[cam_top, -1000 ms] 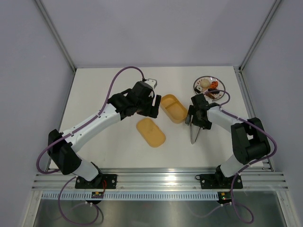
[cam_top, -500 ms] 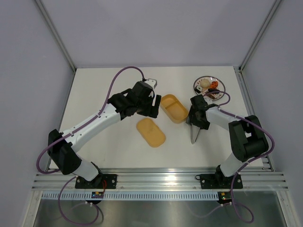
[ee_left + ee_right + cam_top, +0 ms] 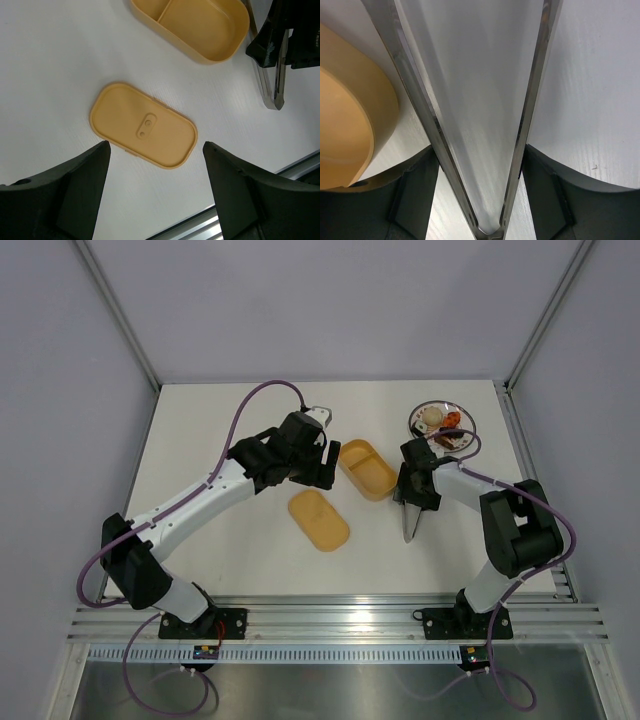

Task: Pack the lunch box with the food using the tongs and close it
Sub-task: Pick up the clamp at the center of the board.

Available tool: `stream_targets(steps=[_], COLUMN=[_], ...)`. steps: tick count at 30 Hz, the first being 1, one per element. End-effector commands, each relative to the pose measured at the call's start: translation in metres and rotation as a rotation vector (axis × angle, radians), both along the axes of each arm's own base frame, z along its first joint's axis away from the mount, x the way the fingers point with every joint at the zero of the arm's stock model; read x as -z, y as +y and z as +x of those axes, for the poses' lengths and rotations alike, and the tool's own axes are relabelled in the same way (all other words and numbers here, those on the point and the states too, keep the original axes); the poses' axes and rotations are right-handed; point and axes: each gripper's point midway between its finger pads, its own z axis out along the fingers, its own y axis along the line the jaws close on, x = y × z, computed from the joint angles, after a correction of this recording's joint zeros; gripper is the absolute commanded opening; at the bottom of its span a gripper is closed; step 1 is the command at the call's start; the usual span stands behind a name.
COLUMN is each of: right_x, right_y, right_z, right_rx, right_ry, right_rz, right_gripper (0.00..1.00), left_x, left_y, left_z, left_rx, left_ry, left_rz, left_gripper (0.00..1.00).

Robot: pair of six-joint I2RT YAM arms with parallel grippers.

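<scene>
The mustard-orange lunch box lies open mid-table, its two compartments bare, one rounded end showing. Its flat lid rests on the table nearer the arms. My left gripper hovers open above the lid, holding nothing. The silver tongs lie right of the box. My right gripper straddles them near the joined end, both fingers touching the two arms. The food sits on a small plate.
The round patterned plate stands at the back right, just beyond my right gripper. The table's near edge with its aluminium rail runs in front of the lid. Frame posts rise at both back corners.
My right gripper's jaws have narrowed onto the tongs and the wrist has shifted slightly left. The left arm, box and lid have not moved.
</scene>
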Motion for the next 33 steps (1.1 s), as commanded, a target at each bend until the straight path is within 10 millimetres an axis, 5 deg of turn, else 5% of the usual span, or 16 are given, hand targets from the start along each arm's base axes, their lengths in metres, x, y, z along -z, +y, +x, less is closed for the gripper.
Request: stream_targets(steps=[1,11,17,20,28,33], right_x=[0.005,0.011,0.0,-0.019,-0.102,-0.146], right_y=[0.005,0.006,0.004,0.001,-0.001,0.003], right_z=[-0.005,-0.006,-0.007,-0.01,-0.025,-0.018], right_rx=[-0.048,-0.057,-0.065,-0.073,-0.127,-0.168], right_ry=[0.043,0.066,0.049,0.033,-0.023,-0.045], right_rz=[0.004,0.005,0.001,-0.006,0.018,0.025], right_gripper=[0.72,0.84,0.51,0.38,0.37,0.39], left_x=[-0.012,-0.012,-0.013,-0.015,-0.026,-0.028], left_y=[-0.004,-0.004,-0.002,0.0,0.016,0.016], left_z=[0.007,0.006,0.006,0.008,0.024,0.025], left_rx=[0.002,0.003,0.001,-0.002,-0.045,-0.048], left_ry=[-0.039,-0.04,-0.044,-0.051,-0.079,-0.074], left_rz=[-0.037,-0.036,-0.031,-0.03,-0.029,-0.045], left_gripper=[0.79,0.79,0.79,0.79,0.79,0.79])
